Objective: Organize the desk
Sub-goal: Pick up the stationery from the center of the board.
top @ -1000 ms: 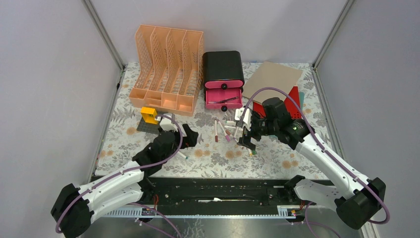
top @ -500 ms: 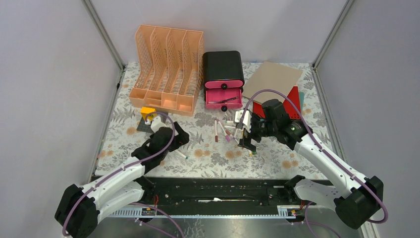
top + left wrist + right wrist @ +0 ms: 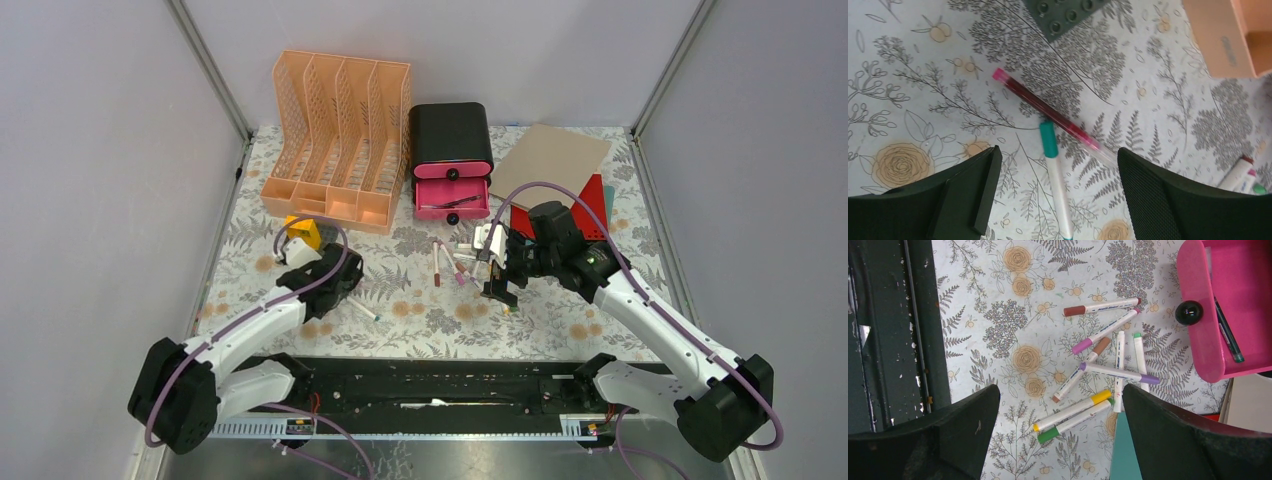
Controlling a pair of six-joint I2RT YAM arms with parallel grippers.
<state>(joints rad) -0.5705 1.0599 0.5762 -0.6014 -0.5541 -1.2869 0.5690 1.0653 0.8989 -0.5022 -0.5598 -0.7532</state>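
Your left arm is swinging from the middle of the desk [image 3: 420,322] toward 9 o'clock, carrying the left gripper [image 3: 338,282] leftward in two short steps. Its wrist is now sliding over the grey studded plate [image 3: 1068,14] and closing on the translucent red pen between its fingers. The shoulder is turning outward. The teal-capped pen [image 3: 362,311] is being left behind at the gripper's 4 o'clock.
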